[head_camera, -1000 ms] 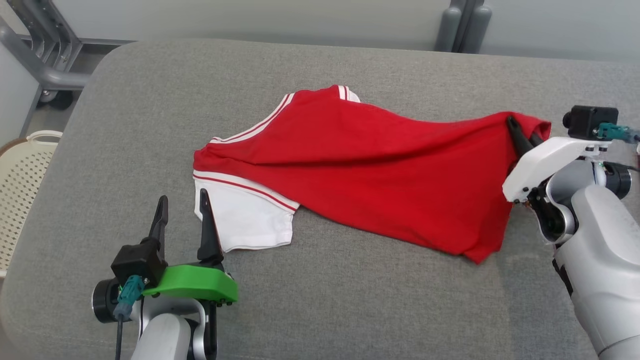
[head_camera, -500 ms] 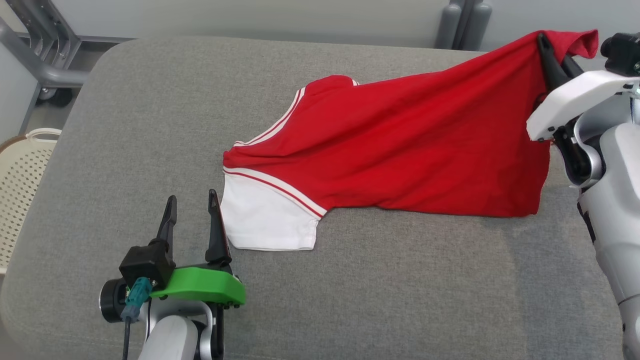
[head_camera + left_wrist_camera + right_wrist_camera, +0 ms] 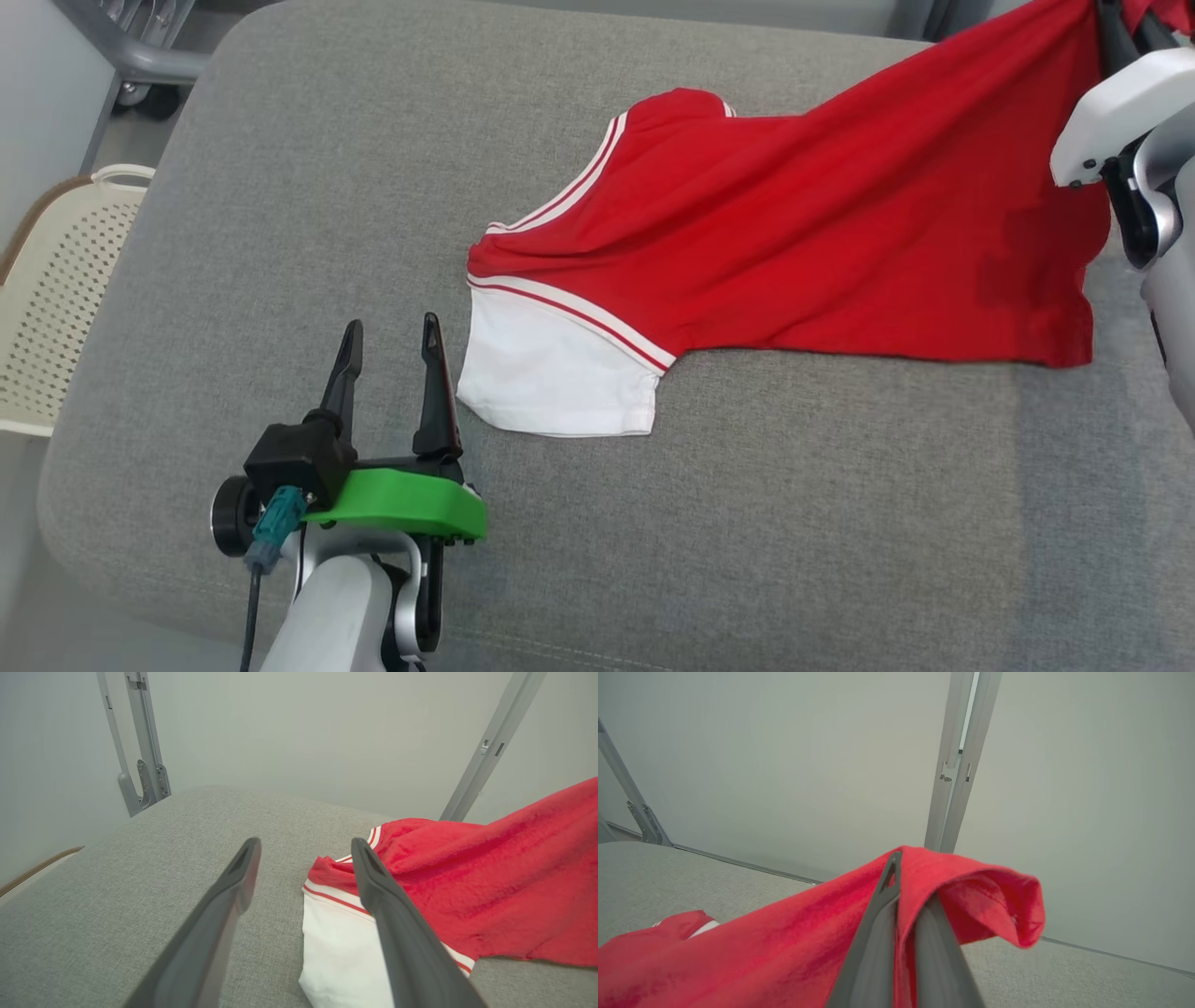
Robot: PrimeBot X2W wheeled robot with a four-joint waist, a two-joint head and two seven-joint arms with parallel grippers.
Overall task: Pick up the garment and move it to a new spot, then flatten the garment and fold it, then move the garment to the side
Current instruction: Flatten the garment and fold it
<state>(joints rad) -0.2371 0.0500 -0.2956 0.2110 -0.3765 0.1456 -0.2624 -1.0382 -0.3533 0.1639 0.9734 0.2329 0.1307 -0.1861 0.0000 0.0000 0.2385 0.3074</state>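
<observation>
The garment (image 3: 803, 233) is a red shirt with white sleeves and white-striped trim, stretched across the grey padded surface (image 3: 280, 187). My right gripper (image 3: 908, 877) is shut on its red hem, and that corner is lifted at the top right of the head view while the sleeve end still lies flat. One white sleeve (image 3: 551, 373) lies closest to me. My left gripper (image 3: 392, 341) hovers open just left of that sleeve, its right finger close to the sleeve's edge, nothing between its fingers. In the left wrist view the garment (image 3: 467, 882) lies to the right of the open left gripper (image 3: 303, 847).
A cream perforated basket (image 3: 56, 280) stands on the floor off the surface's left edge. Grey metal frame legs (image 3: 140, 56) rise behind the far left corner. The near half of the grey surface (image 3: 794, 523) is bare fabric.
My right gripper has lifted the garment's hem up and to the right, dragging the shirt rightward and pulling it taut. The head camera has also shifted. The left gripper stays open.
</observation>
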